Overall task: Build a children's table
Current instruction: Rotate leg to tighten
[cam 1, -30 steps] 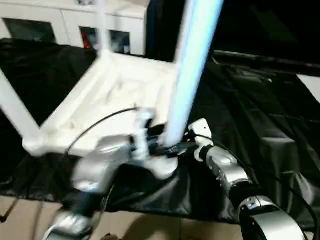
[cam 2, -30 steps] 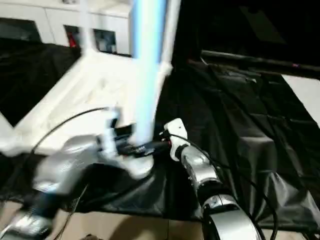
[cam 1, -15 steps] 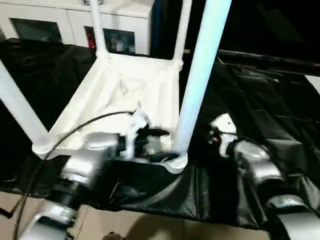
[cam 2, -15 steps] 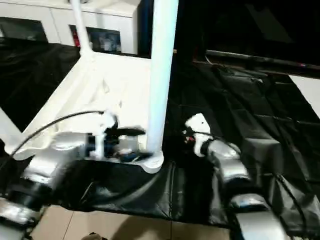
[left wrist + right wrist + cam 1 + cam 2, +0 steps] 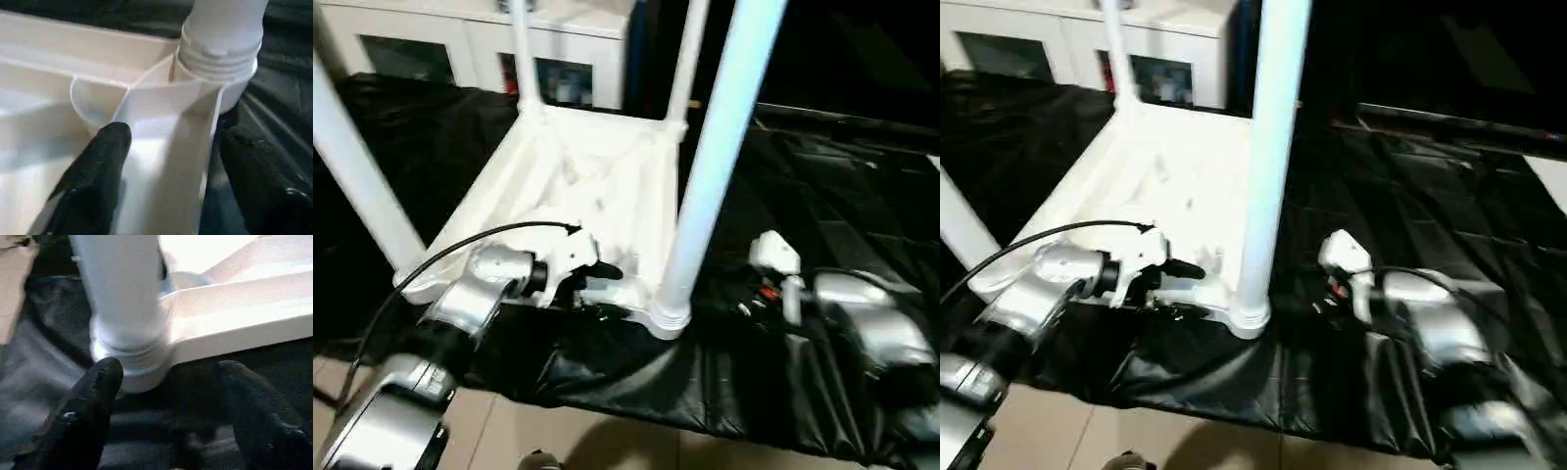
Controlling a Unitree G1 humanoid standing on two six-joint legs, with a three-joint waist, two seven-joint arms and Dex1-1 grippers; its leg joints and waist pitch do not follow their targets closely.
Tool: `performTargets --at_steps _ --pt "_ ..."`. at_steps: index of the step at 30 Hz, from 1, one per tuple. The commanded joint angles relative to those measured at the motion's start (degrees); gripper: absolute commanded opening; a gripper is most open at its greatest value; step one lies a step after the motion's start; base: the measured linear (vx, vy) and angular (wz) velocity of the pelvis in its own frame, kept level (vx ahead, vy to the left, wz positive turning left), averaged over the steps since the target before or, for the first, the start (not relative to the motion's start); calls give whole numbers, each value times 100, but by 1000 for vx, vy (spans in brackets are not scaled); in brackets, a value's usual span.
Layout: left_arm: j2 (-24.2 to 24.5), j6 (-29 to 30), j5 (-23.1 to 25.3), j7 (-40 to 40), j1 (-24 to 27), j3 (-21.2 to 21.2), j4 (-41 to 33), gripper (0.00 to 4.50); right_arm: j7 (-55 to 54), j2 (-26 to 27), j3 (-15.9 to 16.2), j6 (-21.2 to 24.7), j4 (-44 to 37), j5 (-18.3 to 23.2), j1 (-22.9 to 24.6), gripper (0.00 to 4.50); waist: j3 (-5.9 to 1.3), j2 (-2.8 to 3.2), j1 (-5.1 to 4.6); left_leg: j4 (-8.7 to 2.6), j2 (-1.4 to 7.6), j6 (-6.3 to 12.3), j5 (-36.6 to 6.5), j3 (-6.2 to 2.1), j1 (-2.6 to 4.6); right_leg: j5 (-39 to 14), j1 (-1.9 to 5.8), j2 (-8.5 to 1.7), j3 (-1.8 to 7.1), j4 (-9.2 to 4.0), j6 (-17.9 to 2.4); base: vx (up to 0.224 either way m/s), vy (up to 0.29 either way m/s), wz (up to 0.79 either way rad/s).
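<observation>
Left pincer [image 5: 166,161] straddles the table's rim [image 5: 171,147] beside a leg [image 5: 222,34].

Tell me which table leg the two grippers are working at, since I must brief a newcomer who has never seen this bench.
On the black cloth lies the upturned white table top, a leg rising from each corner. The wanted leg stands in the near corner socket between the left gripper and right gripper. It looks thickest and bluish, nearest the camera.
</observation>
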Motion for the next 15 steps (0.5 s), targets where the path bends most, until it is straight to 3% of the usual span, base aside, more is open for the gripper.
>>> performTargets --at_steps 1,9,15 --pt "5 -72 56 -293 -136 27 205 308 92 -144 -26 303 -346 138 68 379 -387 75 25 -420 -89 50 -1809 82 71 -1506 292 -147 102 -427 -1194 0 0 0" --pt "-22 -211 0 -592 -276 97 556 239 4 -281 -50 657 -751 178 222 447 -387 73 28 -424 -80 0 -1813 77 67 -1408 286 -159 94 -417 -1284 0 0 0" --pt "-60 -245 70 -774 -327 112 749 196 -20 -307 -24 812 -911 208 275 450 -385 74 41 -426 -73 -12 -1838 76 69 -1459 287 -177 98 -422 -1270 0 0 0"
